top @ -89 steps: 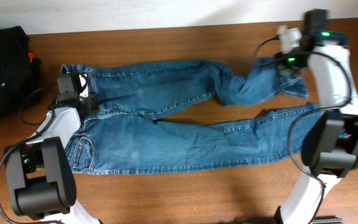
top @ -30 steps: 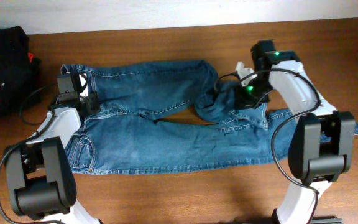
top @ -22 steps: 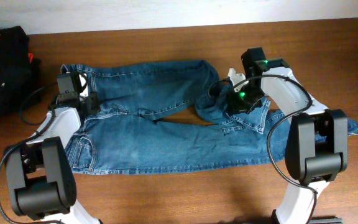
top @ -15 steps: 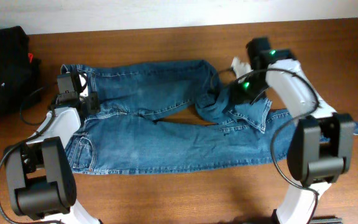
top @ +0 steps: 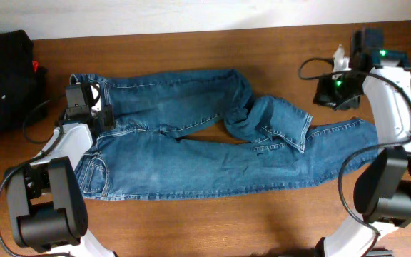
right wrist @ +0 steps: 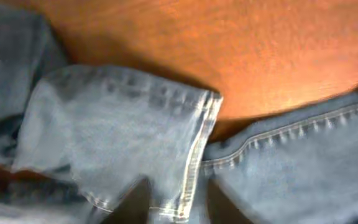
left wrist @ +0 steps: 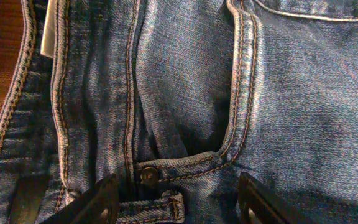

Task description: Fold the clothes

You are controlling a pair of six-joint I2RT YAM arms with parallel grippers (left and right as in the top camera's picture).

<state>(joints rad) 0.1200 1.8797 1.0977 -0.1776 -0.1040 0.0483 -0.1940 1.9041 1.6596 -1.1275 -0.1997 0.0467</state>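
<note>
Rivet [left wrist: 146,176] on jeans [top: 191,160] shows only up close; left gripper [left wrist: 179,202] spread, right gripper [top: 330,93] unclear.

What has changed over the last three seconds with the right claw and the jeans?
The right claw dragged the far leg's hem leftward, doubling that leg back over the jeans. It then let go and pulled back to the right. The left claw, open on the waist, the rest of the jeans and the black pile stayed put.
</note>
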